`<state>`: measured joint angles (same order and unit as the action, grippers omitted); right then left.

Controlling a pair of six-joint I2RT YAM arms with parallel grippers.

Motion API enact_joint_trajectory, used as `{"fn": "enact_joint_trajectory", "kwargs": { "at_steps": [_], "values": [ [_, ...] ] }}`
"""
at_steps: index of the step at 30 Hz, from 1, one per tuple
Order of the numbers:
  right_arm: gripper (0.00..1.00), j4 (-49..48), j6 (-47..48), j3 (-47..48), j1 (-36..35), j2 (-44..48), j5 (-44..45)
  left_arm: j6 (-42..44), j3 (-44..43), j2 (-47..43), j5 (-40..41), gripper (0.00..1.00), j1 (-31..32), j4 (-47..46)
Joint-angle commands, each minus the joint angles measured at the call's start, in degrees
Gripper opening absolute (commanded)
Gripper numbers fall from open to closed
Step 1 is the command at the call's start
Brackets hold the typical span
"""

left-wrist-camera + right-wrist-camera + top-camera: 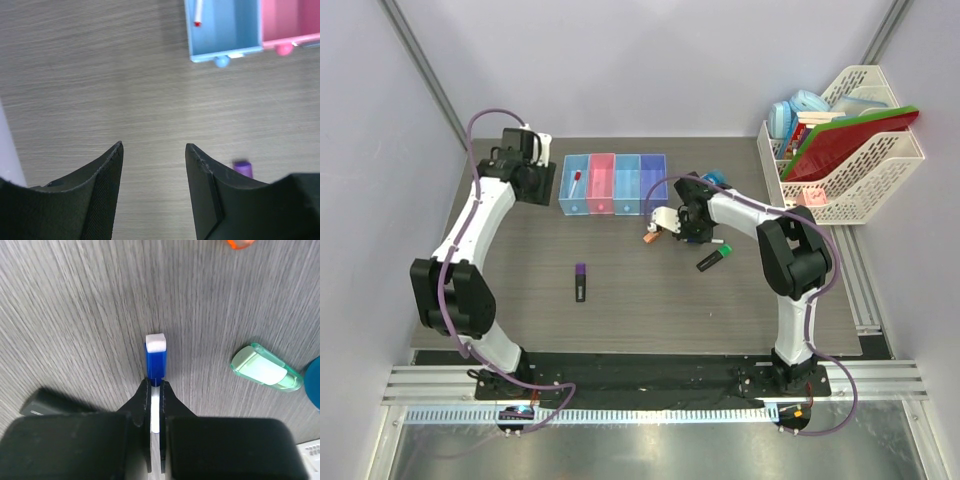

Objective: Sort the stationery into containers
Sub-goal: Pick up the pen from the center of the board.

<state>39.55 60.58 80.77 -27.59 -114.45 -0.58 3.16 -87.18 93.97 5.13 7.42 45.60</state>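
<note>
The left hand (154, 147) is hovering at the far left with its fingers apart and nothing between them, near the row of four translucent bins (628, 188). A red-capped white pen (576, 183) is lying in the leftmost, light blue bin. Nearer the front, a purple-capped black highlighter (580, 282) is lying alone on the surface (650, 315). Right of the bins, the right hand (156, 385) is clamping a blue-capped white pen (155, 360), whose cap is sticking out past the fingertips. An orange bit (240, 243), a pale-green bit (267, 368) and a green-capped highlighter (712, 259) are lying around it. The surface is showing dark grey wood grain. At the far right, a white lattice rack (865, 185) is holding a red folder (830, 150) and a green folder (880, 118), against pale lilac walls.
</note>
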Motion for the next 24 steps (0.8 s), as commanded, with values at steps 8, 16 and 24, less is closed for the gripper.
{"fn": "enact_joint_trajectory", "kwargs": {
  "at_steps": [8,16,24],
  "values": [
    [0.01,-0.44,-13.98,5.61,-1.15,8.10,-3.81,2.03,-10.55,16.23,6.65,0.53,-1.97,-8.78],
    [0.01,-0.09,-29.98,21.25,-1.67,8.37,-7.14,2.55,-27.14,30.29,10.78,0.52,-1.88,-8.34],
    [0.01,-8.33,-43.07,25.93,-1.76,9.33,-17.52,5.98,-35.86,38.56,13.86,0.51,-0.83,-10.71]
  ]
}}
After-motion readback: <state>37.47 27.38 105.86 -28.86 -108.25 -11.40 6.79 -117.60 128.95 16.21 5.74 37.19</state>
